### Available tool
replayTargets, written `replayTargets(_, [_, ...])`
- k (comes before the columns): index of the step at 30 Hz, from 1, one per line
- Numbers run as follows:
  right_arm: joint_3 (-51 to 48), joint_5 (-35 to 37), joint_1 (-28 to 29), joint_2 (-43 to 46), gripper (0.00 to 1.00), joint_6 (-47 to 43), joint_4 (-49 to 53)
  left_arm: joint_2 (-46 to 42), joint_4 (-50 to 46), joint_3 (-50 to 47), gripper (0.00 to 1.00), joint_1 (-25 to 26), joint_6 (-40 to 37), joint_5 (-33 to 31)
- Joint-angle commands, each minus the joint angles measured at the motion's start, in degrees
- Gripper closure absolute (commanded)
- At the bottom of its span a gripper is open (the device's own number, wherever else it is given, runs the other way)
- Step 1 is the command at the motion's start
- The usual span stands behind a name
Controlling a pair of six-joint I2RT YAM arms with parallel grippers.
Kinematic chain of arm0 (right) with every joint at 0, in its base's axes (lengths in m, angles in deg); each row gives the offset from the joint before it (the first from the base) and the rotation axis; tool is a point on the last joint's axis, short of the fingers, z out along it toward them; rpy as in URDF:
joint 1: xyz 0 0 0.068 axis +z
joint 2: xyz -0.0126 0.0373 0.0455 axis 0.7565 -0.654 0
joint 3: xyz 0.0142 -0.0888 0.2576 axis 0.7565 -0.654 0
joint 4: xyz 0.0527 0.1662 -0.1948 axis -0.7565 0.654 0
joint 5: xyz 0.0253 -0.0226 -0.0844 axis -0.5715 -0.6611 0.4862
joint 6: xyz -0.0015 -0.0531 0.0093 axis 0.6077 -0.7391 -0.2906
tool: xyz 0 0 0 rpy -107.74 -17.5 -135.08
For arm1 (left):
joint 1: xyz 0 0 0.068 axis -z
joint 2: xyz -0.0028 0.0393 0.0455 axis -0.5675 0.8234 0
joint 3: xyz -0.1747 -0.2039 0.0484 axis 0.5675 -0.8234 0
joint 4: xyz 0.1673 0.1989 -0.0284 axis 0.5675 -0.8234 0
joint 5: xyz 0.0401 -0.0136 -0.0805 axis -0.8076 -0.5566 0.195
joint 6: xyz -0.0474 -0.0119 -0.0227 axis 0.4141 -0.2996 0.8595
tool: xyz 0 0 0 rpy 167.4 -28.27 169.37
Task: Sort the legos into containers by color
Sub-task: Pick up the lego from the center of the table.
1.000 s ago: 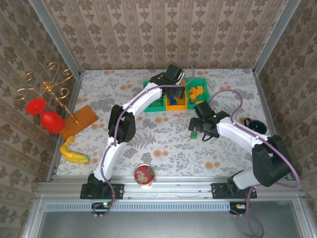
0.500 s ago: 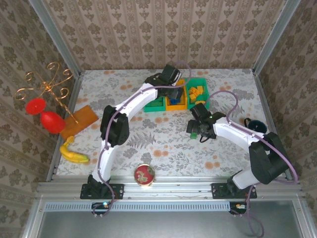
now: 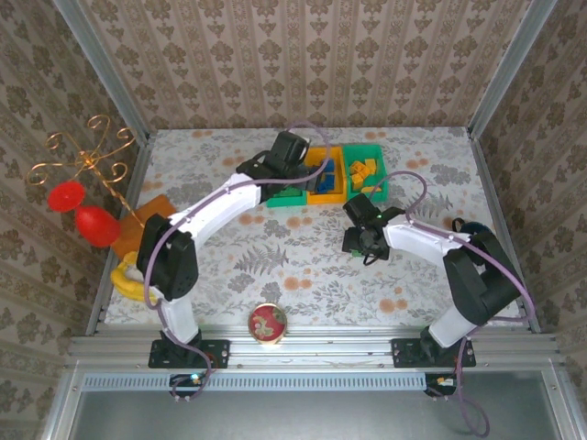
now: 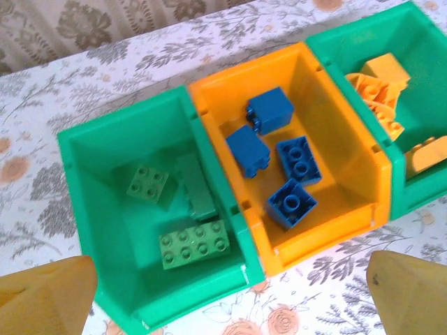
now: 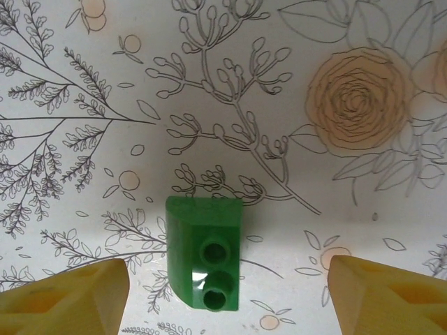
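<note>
Floral tablecloth [image 5: 349, 105]. Three bins [image 3: 365, 148] far centre. Left bin [image 4: 84, 174]: three green bricks [image 4: 194, 244]. Orange bin [image 4: 335, 118]: four blue bricks [image 4: 290, 202]. Left gripper [image 4: 227, 296] spread wide above. One loose brick [image 5: 206, 251] nearer, between right gripper's [image 5: 227, 293] parted fingers, untouched.

White arms [image 3: 215, 206] with black joints [image 3: 171, 266], purple cables [image 3: 306, 126], yellow fingers [image 4: 49, 293]
</note>
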State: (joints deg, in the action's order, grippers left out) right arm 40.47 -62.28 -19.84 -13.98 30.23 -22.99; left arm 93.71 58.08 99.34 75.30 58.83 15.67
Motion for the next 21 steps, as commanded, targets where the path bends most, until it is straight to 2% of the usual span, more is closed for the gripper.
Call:
replayTargets(1, [2.05, -0.99, 0.55, -1.62, 0.26, 0.95, -0.07, -4.69, 4.73, -5.78, 0.00, -0.44, 2.55, -3.85])
replayTargets(12, [3.82, -1.26, 1.00, -5.36, 0.30, 0.26, 0.28, -15.46, 11.10, -22.20, 0.00, -0.69, 6.00, -7.61])
replayTargets(21, [5.13, -1.52, 1.18, -7.91, 0.33, -0.67, 1.12, -22.15, 14.18, -31.43, 0.00, -1.31, 9.15, -10.23])
